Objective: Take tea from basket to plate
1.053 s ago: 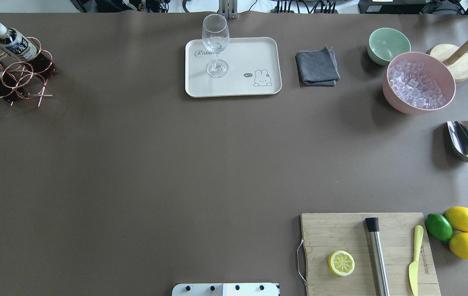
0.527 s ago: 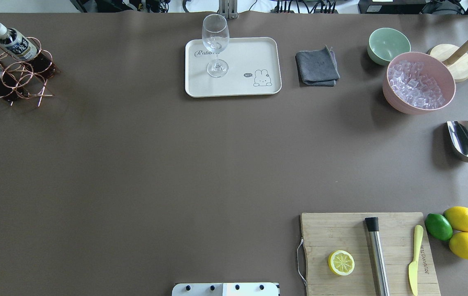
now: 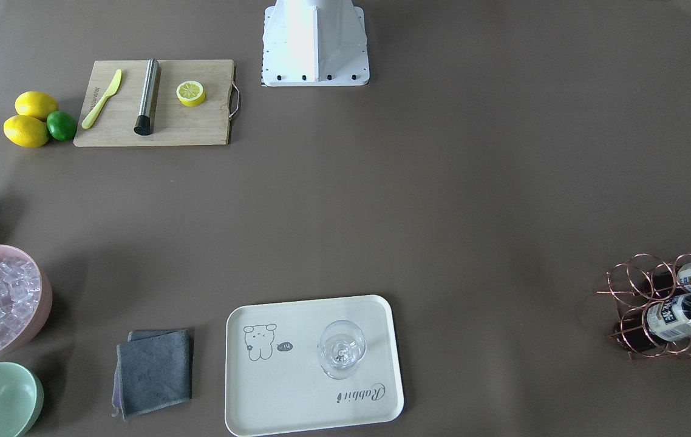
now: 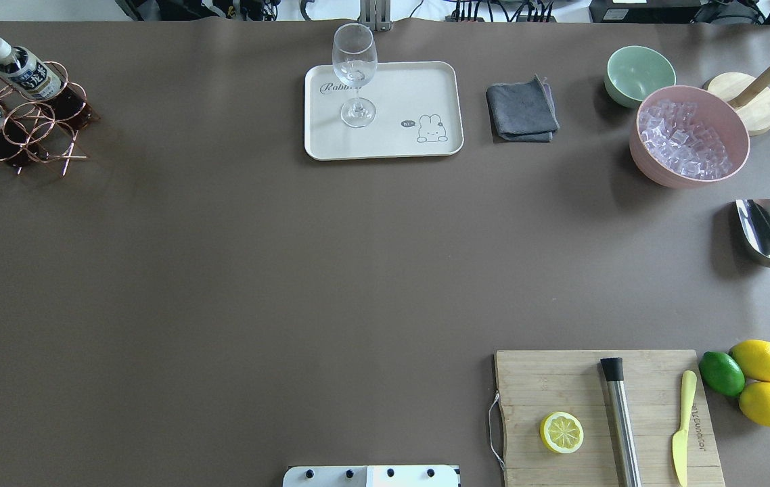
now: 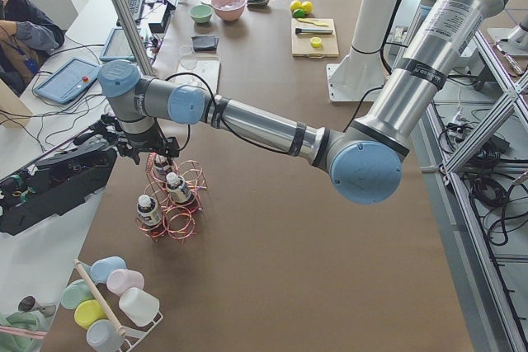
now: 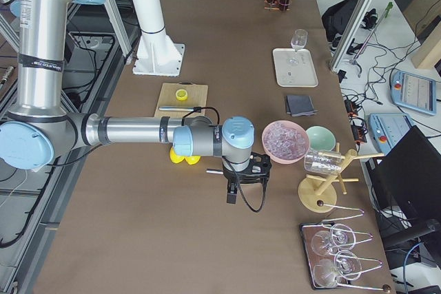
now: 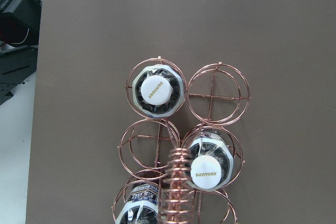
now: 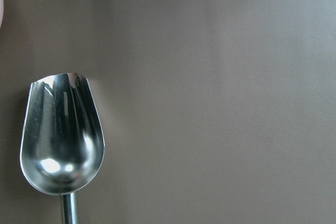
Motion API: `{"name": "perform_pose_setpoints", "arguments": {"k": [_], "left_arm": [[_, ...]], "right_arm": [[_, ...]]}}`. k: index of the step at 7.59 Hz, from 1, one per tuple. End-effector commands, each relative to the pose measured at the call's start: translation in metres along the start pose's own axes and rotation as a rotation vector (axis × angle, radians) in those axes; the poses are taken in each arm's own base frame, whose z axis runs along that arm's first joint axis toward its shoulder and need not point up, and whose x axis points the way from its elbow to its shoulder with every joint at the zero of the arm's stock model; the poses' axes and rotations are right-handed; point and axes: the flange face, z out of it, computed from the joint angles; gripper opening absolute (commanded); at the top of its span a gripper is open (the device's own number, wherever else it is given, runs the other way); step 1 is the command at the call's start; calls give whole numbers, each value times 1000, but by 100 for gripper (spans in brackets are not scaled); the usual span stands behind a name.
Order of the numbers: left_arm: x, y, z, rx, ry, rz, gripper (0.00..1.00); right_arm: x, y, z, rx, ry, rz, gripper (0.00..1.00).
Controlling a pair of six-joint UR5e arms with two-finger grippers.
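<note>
- At the far left of the desk point(image 4: 222, 270): copper wire basket point(image 7: 178, 187) with three white-capped tea bottles point(image 7: 157, 90), upright, each in its own ring; cannot tell which bears the beige label.
- At the far middle, well apart from the basket: cream plate point(image 4: 419, 84) with an upright wine glass point(image 4: 356, 74) on it.
- Just over the basket: left claw point(image 5: 144, 150); apart.
- Near the pink ice bowl point(image 6: 284, 160), above the steel scoop point(image 8: 60, 135): right claw point(image 6: 244, 169); cannot tell whether apart or together.
</note>
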Motion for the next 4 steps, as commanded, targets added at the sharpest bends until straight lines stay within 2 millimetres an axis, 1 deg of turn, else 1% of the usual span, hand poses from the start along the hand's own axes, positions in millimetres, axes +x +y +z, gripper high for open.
{"name": "perform_pose_setpoints", "arguments": {"k": [1, 2, 3, 4], "left_arm": [[4, 4, 4, 0, -1, 3, 86], [4, 2, 3, 2, -2, 3, 80], [4, 1, 2, 5, -3, 5, 67], [3, -1, 0, 6, -4, 2, 20]], "right_arm": [[0, 1, 0, -1, 0, 0, 100], [0, 0, 1, -1, 0, 0, 100], [1, 1, 1, -2, 1, 1, 100], [0, 0, 1, -1, 0, 1, 100]]}}
